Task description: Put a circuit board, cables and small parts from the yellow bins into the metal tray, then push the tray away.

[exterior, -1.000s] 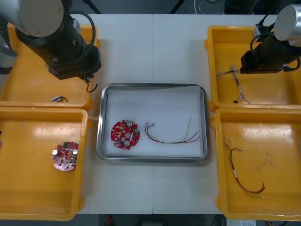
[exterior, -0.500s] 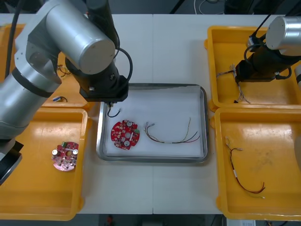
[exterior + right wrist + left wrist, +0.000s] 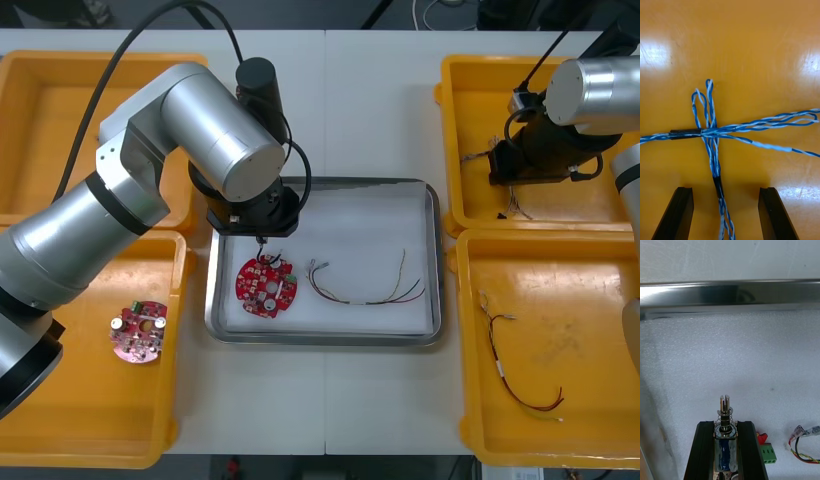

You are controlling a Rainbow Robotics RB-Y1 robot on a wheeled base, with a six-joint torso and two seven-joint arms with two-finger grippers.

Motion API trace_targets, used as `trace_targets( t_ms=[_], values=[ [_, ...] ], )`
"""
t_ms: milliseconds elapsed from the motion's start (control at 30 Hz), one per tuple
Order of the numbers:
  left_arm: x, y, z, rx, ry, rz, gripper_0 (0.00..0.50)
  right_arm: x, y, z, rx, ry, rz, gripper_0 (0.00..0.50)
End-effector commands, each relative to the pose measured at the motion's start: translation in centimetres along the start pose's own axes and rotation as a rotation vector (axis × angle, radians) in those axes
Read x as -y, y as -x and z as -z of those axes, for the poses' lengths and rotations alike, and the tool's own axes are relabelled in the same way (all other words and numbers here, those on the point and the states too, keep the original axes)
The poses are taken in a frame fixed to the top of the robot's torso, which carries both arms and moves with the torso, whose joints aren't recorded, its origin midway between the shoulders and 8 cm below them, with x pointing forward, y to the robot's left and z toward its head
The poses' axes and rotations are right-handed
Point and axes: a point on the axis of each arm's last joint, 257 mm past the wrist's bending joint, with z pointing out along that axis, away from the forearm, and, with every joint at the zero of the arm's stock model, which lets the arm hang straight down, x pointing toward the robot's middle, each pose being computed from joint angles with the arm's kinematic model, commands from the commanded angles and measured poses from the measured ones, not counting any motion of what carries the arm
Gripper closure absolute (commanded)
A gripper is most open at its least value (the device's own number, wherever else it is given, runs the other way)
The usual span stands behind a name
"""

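Centrally, the left end effector [image 3: 726, 424] pinches a small metal part [image 3: 726, 405].

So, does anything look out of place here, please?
Nothing stands out. The metal tray sits square, circuit board and red and yellow cable flat inside; the left tool grips a small metal part above it, the right tool is open over the blue and white cable.
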Motion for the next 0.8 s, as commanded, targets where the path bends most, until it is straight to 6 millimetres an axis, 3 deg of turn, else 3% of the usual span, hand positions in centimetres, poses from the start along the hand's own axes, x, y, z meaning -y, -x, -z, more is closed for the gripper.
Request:
trace_targets(
  t_ms=[33,133,167,200,267,300,333,367,400,433,600,800],
  values=[
    [2.9,1.1,1.0,0.041,-0.026,-0.005,0.498,-0.7,-0.5,-0.6,0.004,0.013,-0.004,0.000],
    [3.2,1.1,0.9,0.045,-0.028,-0.006,0.495,-0.6,-0.7,-0.9,0.005,0.015,-0.011,0.000],
    [3.3,1.1,0.9,0.046,-0.028,-0.007,0.474,-0.7,-0.9,-1.0,0.003,0.017,-0.010,0.000],
    [3.4,1.0,0.9,0.045,-0.029,-0.006,0.329,-0.8,-0.9,-1.0,0.003,0.020,-0.012,0.000],
    [3.3,1.1,0.9,0.045,-0.028,0.000,0.132,-0.8,-0.8,-1.0,0.003,0.022,-0.014,0.000],
    [3.3,1.1,0.9,0.045,-0.028,0.003,0.024,-0.9,-0.9,-1.0,0.001,0.026,-0.015,0.026],
    [3.3,1.1,0.9,0.045,-0.028,0.004,0.000,-1.0,-0.9,-1.0,0.001,0.027,-0.016,0.115],
    [3.4,1.0,0.9,0.045,-0.030,0.005,0.000,-0.9,-0.9,-1.0,0.002,0.029,-0.017,0.338],
    [3.4,1.0,0.9,0.044,-0.031,0.006,0.000,-0.9,-1.0,-1.0,0.001,0.029,-0.018,0.460],
    [3.4,1.0,0.9,0.044,-0.031,0.010,0.000,-1.0,-1.1,-1.1,-0.002,0.031,-0.011,0.500],
    [3.4,1.1,1.0,0.047,-0.030,0.018,0.000,-0.7,-1.1,-0.9,-0.003,0.022,-0.006,0.500],
    [3.7,1.4,1.6,0.058,-0.043,0.028,0.000,0.1,-0.9,1.8,-0.021,-0.001,0.000,0.500]
  ],
)
